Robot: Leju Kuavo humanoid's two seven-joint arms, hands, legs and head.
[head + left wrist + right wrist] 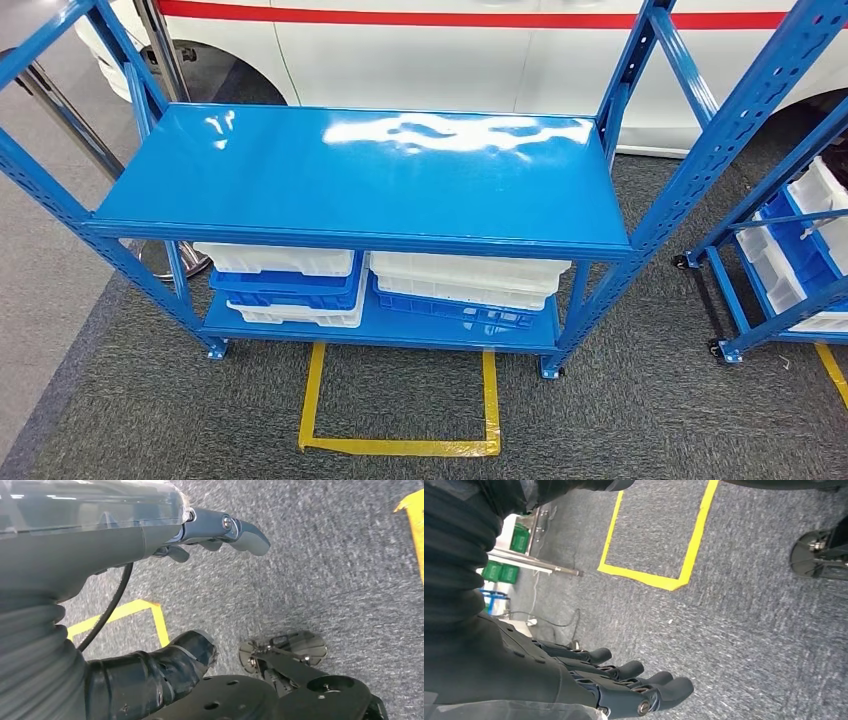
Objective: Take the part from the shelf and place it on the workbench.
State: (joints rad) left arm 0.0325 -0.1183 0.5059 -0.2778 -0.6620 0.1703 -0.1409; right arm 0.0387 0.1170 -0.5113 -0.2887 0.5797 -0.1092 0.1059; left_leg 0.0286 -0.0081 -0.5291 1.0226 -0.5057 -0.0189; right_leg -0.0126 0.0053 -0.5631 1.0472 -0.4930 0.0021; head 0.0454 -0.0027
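Observation:
A blue steel shelf rack [640,225] stands right in front of me in the head view. Its glossy top board [370,170] reflects light. On the bottom board lie stacked white trays [470,275] and two blue trays [285,285]. My left hand [210,532] hangs over grey carpet, fingers stretched out and holding nothing. My right hand [624,680] also hangs low above the carpet, its fingers [634,670] extended side by side with nothing in them.
A white car [420,50] with a red stripe is parked behind the rack. A second blue rack [790,250] with white bins stands at the right. Yellow floor tape [400,445] marks a square before the rack. A metal post [60,110] rises at the left.

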